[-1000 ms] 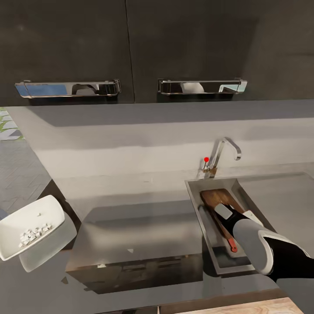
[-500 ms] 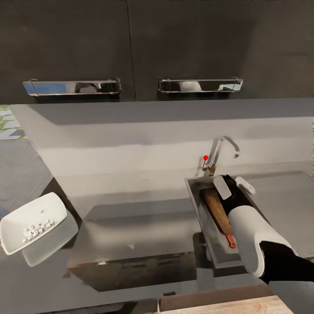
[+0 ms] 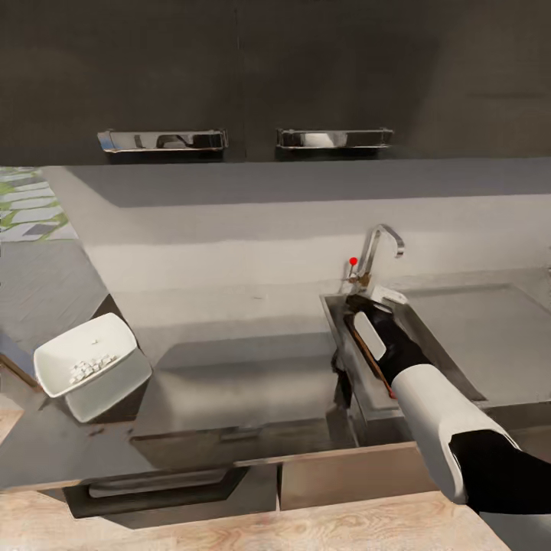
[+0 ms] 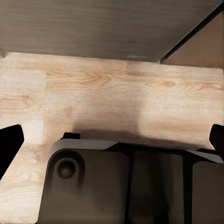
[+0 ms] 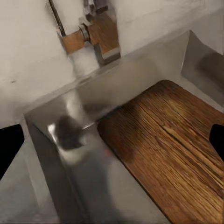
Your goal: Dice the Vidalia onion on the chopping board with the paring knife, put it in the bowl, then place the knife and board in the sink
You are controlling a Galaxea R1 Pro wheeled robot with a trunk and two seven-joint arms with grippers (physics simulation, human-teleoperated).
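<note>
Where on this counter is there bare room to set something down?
The countertop is bare between the bowl and the sink. The drainboard right of the basin is bare too. The basin is crowded: chopping board and right hand.

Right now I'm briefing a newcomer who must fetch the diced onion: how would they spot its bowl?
Start at the long dark countertop and go to its left end, far from the sink. There sits the bowl: white, squarish with rounded corners, holding small white diced onion.
</note>
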